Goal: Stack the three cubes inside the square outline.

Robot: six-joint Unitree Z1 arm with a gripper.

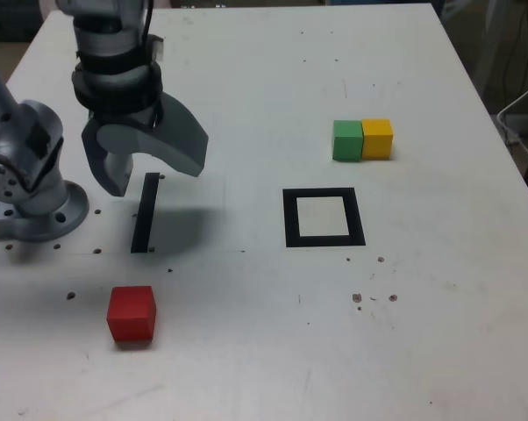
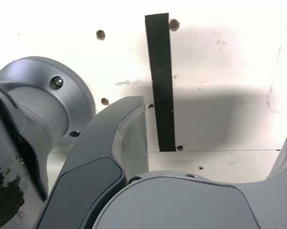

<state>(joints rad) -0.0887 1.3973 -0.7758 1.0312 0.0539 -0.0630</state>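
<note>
Over the black tape strip [image 1: 146,215], close to the grey base [image 1: 40,219] of the arm, my pincer [image 1: 156,182] hung above the worktop [image 1: 238,351] with its jaws wide apart and nothing between them. What mattered most was where the red cube [image 1: 131,314] lay: toward the exterior view's bottom edge from me and slightly to its left, the nearest cube as that view showed it. It was out of sight in the wrist view, so I judged that I would have to travel sideways before going down. Its shape offered no long axis to follow, only flat sides to square up to.

The green cube [image 1: 347,141] and the yellow cube [image 1: 377,140] sat well off to the exterior view's right, touching side by side, their pair running left to right there. A jaw forced between them could have shoved one away.

The square outline [image 1: 291,219] lay to the exterior view's right of me, with no cube inside. The worktop was pale and flat, scuffed and pitted with small dark holes. Bare space surrounded the red cube, which seemed the easier one to grip.
</note>
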